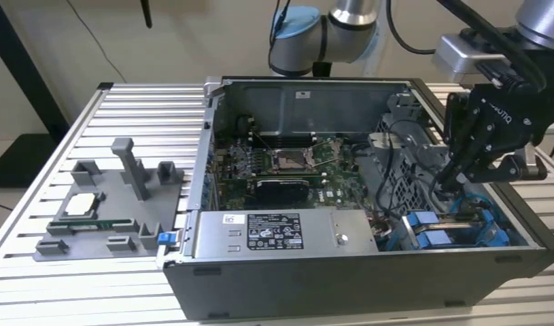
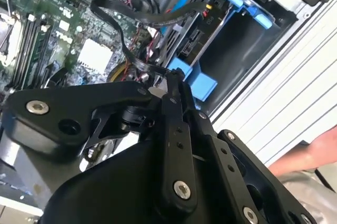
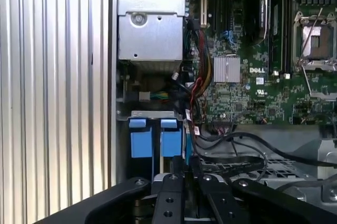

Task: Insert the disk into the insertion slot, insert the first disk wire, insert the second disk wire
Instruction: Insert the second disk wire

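I hold my gripper [image 1: 453, 178] low over the blue slot [image 1: 458, 231] on the exterior view's right, pressed together to pinch a thin black wire [image 2: 138, 63].

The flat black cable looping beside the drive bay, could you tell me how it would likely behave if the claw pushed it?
The flat black cable curves in a loose arc, so it is probably floppy and would bend aside. It looks thin, likely light. Lying among other wires, it might snag.
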`<state>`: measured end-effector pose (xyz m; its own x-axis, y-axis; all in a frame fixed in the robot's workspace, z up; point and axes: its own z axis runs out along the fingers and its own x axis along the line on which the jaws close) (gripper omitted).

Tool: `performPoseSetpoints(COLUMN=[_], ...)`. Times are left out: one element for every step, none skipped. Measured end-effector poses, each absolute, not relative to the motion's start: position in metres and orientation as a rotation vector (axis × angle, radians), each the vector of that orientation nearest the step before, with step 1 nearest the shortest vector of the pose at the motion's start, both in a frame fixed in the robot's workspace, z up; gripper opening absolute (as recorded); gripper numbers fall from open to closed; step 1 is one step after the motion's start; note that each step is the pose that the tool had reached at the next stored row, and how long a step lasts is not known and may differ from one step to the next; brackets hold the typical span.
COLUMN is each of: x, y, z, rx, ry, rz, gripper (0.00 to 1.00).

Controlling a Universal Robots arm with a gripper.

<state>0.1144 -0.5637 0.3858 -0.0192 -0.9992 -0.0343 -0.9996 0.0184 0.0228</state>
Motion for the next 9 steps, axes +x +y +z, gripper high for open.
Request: performPoseSetpoints(x=[0.1132, 0.1124, 0.1119, 0.1118, 0.1118, 0.1119, 0.1118, 0.1118, 0.1118], y=[-0.5638, -0.5638, -0.5638, -0.5638, -0.5637, -0.5637, -0.5638, -0.5638, -0.5638], z=[0.3854, 0.3849, 0.3843, 0.3835, 0.383, 0.3829, 0.383, 0.383, 0.383], rx=[-2.19, -2.187, -2.186, -2.186, -2.189, -2.19, -2.19, -2.19, -2.19], ry=[2.231, 2.228, 2.226, 2.226, 2.229, 2.23, 2.23, 2.23, 2.23], rz=[0.047, 0.035, 0.024, 0.016, 0.009, 0.007, 0.007, 0.007, 0.007], gripper=[0.0, 0.0, 0.0, 0.0, 0.0, 0.0, 0.0, 0.0, 0.0])
